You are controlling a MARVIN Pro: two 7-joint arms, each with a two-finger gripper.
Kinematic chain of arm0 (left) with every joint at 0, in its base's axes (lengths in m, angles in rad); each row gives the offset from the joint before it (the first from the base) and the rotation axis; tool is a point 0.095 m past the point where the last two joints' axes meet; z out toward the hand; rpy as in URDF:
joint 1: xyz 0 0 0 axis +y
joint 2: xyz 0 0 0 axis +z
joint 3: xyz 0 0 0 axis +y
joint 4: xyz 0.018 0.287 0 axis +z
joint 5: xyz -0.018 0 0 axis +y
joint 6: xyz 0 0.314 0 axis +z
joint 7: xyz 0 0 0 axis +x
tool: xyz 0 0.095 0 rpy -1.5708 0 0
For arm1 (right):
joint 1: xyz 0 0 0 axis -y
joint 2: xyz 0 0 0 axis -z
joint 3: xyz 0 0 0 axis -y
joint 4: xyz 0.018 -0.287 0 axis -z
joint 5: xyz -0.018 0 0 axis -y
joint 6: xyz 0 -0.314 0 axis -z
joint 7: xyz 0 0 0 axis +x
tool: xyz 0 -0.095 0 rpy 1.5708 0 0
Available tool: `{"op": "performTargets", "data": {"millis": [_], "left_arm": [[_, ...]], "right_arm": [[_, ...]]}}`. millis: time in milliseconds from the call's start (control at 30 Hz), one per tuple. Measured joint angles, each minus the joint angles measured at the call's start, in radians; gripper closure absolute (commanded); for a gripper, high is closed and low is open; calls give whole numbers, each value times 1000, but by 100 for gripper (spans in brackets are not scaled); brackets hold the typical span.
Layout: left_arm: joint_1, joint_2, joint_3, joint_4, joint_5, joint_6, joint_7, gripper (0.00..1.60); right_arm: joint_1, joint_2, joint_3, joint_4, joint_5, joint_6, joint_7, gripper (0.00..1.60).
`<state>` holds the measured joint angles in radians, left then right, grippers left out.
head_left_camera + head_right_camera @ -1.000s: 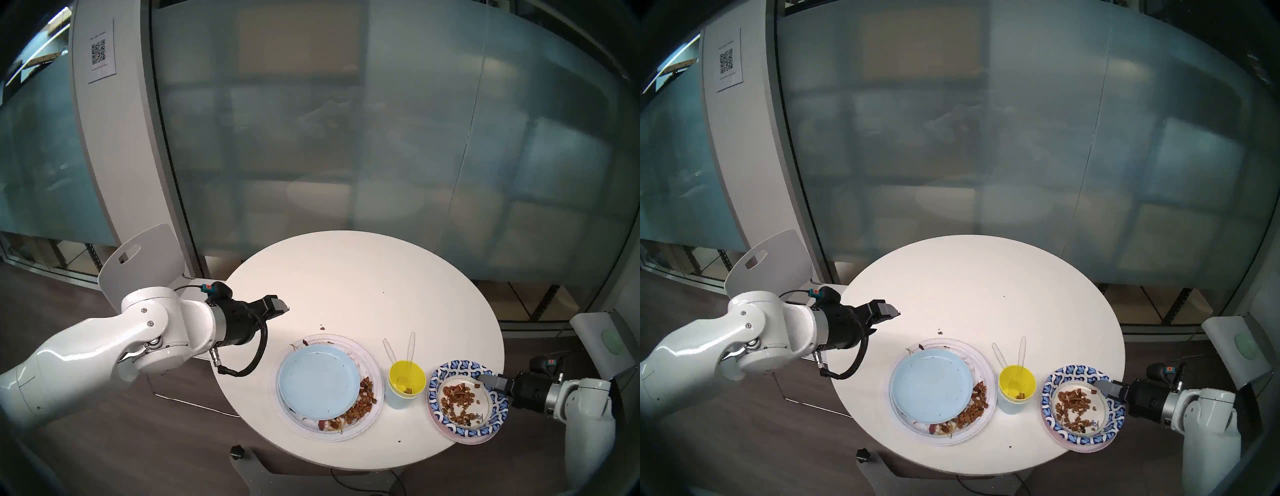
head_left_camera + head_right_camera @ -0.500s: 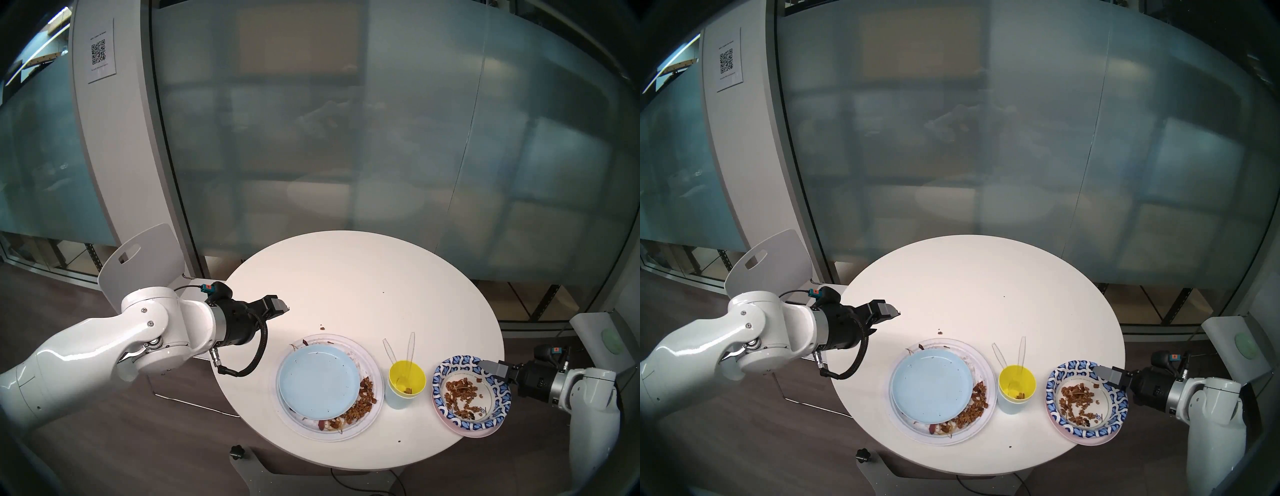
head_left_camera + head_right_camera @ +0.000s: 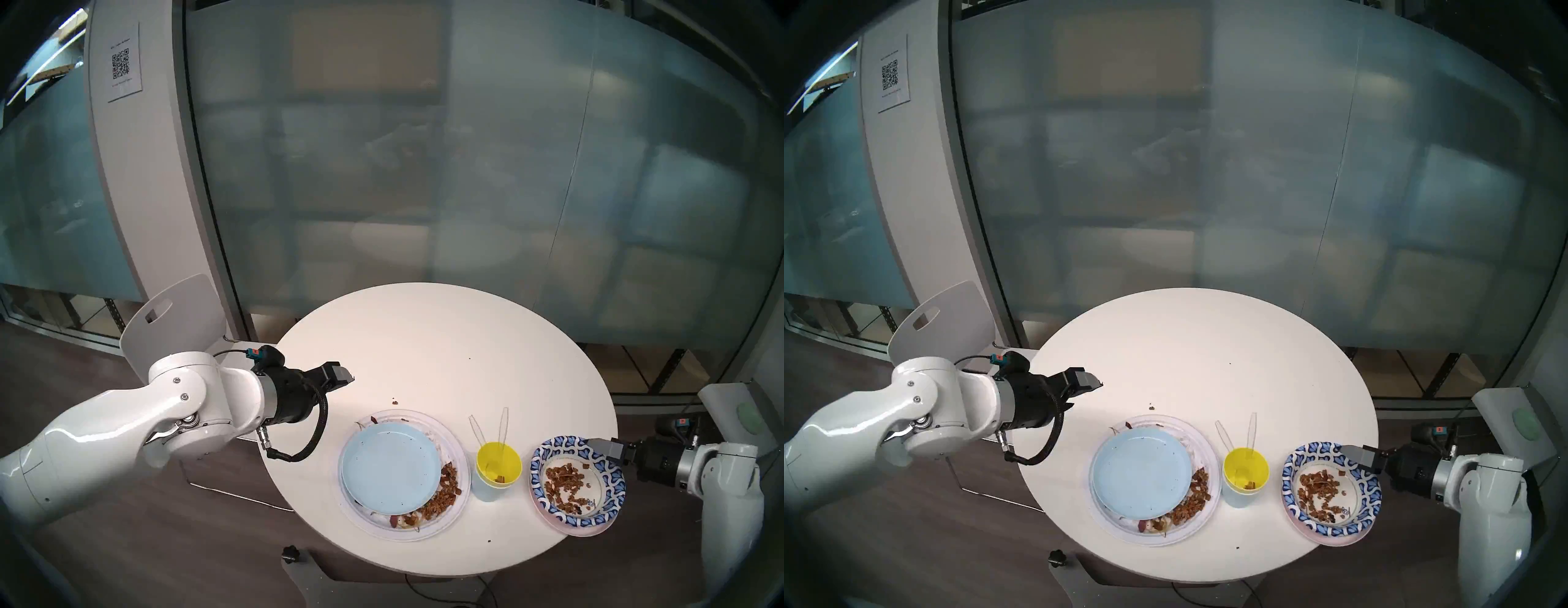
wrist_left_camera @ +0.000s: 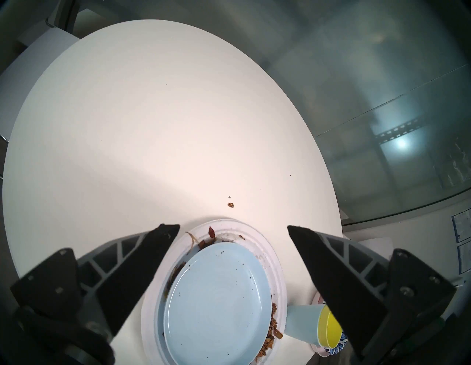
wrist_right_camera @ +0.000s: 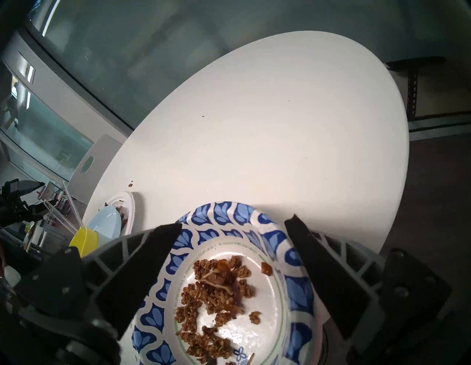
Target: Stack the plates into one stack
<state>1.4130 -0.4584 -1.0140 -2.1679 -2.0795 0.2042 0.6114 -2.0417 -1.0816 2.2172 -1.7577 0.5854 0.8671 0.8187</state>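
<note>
The paper plate (image 5: 229, 242) looks light and floppy, and it carries loose brown crumbs (image 5: 216, 300), so I judge it should be pinched at the rim and kept level, or the food slides off. It has a blue-white leaf rim and sits on the pink plate (image 3: 551, 516) at the table's (image 3: 445, 339) right edge. The blue plate (image 3: 390, 467) lies on the white plate (image 3: 460, 450), stiffer ware likely heavier. The right gripper (image 5: 233, 224) hovers over the paper rim with jaws wide, holding nothing; the left gripper (image 4: 233, 229) is wide and empty too.
</note>
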Motion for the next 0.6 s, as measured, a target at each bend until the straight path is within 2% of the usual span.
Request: {"op": "performTargets", "data": {"millis": [367, 600], "left_arm": [[-1, 1, 1, 0, 0, -1, -1, 0], [-2, 1, 2, 0, -1, -1, -1, 0]], "right_arm": [[-40, 8, 66, -33, -2, 21, 22, 7], [-97, -23, 136, -81, 2, 29, 40, 13]]}}
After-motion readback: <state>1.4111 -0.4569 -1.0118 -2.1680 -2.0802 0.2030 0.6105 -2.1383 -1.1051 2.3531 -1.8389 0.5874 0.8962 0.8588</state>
